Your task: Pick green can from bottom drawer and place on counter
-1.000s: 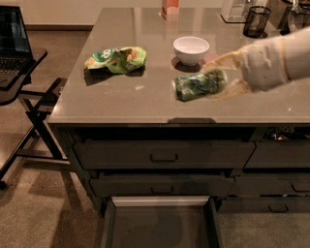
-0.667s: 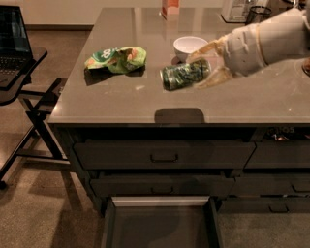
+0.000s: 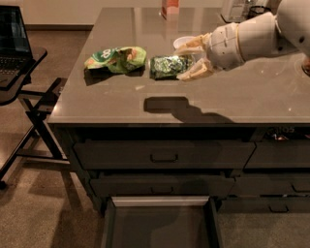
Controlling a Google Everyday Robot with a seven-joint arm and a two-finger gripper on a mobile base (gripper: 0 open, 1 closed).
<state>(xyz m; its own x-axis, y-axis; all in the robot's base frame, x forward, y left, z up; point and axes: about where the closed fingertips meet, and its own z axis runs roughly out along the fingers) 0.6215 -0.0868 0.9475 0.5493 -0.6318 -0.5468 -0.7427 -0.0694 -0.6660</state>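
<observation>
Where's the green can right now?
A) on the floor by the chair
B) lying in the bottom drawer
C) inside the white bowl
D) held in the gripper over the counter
D: the green can is clamped in the gripper over the counter, where it casts a shadow. No can shows in the open bottom drawer.

A glossy grey-beige bench point(image 3: 232, 97) fills the view. A crumpled green chip bag point(image 3: 116, 59) lies on its left half. Just right of the bag, the gripper point(image 3: 183, 62) clasps the green can point(image 3: 167, 67) above the surface. Its shadow point(image 3: 164, 104) falls in front of the bag. A white bowl point(image 3: 180, 42) sits right of the bag, farther back. A pinkish container point(image 3: 170, 6) stands at the far edge.
</observation>
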